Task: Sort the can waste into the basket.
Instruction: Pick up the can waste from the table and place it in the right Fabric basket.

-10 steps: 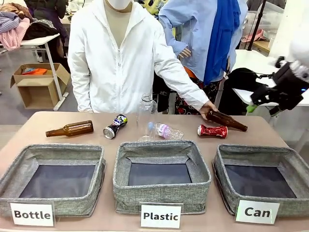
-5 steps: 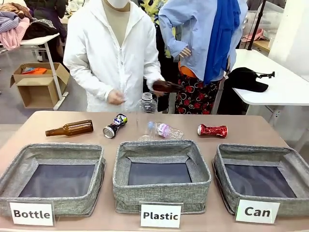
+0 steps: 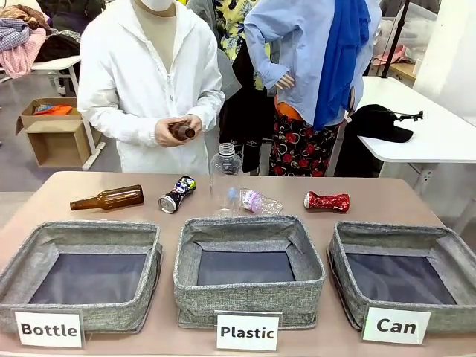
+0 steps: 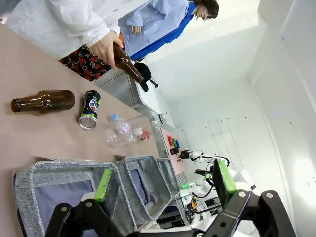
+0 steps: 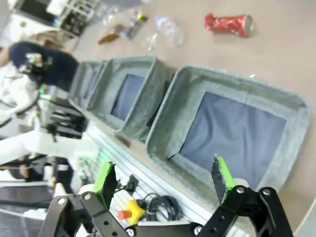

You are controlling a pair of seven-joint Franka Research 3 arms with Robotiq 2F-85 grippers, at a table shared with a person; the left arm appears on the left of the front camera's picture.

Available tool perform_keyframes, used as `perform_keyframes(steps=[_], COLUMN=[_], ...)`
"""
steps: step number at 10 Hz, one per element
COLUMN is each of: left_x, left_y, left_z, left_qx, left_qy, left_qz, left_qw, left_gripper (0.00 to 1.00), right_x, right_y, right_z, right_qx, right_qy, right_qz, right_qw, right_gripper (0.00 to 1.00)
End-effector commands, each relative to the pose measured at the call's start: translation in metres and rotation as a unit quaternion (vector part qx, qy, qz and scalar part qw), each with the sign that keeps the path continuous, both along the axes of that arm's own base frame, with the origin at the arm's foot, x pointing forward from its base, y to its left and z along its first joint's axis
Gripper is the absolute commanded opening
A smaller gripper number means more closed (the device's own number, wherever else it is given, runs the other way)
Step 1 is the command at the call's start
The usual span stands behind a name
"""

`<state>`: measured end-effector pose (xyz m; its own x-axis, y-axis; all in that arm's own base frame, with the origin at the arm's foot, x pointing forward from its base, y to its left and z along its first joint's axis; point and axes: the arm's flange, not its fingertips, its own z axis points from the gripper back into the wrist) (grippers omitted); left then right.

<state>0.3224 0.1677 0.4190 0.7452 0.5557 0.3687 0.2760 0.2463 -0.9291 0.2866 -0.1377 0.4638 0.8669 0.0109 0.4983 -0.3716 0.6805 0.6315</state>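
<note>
The red crushed can [image 3: 326, 201] lies on the table behind the "Can" basket [image 3: 393, 232], which stands at the front right. The black printed can [image 3: 177, 194] lies left of centre, behind the gap between the other two bins. In the right wrist view, my right gripper [image 5: 163, 178] is open, held short of the "Can" basket [image 5: 222, 79], with the red can [image 5: 228, 23] beyond it. In the left wrist view, my left gripper [image 4: 164, 180] is open and empty, with the black can [image 4: 90, 109] farther off.
The person holds a brown bottle [image 3: 181, 131] in both hands behind the table. Another brown bottle [image 3: 108, 198] lies far left. Two clear plastic bottles [image 3: 256, 201] sit mid-table. The "Bottle" bin [image 3: 82, 232] and "Plastic" bin [image 3: 249, 225] stand left of the "Can" basket.
The person lifted the brown bottle from beside the red can and now holds it in both hands, farther left. My right arm has left the front view's right edge.
</note>
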Motion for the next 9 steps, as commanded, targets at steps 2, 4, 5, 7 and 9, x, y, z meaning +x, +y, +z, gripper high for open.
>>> perform_keyframes(steps=[2, 4, 5, 7, 9], left_x=[0.0, 0.0, -0.029, -0.107, -0.156], left_y=[0.001, 0.0, 0.01, 0.037, 0.054], left_z=[0.003, 0.0, 0.04, 0.099, 0.112], left_qx=[-0.005, 0.0, -0.032, -0.064, -0.064], left_qy=[-0.003, 0.0, -0.047, -0.142, -0.181], left_qz=[-0.001, 0.0, -0.015, -0.03, -0.036], left_qw=[1.0, 1.0, 0.998, 0.987, 0.981], left_gripper=[1.0, 1.0, 1.0, 1.0, 1.0], right_x=[0.08, 0.136, 0.162, 0.213, 0.252], right_y=[0.069, 0.115, 0.138, 0.184, 0.21], right_z=[0.031, 0.033, 0.027, 0.003, -0.022], right_qx=[-0.141, -0.215, -0.254, -0.34, -0.401], right_qy=[0.024, 0.04, 0.04, 0.035, 0.036], right_qz=[0.002, 0.006, 0.002, 0.037, 0.04], right_qw=[0.99, 0.976, 0.966, 0.939, 0.914], right_gripper=[1.0, 1.0, 1.0, 1.0, 1.0])
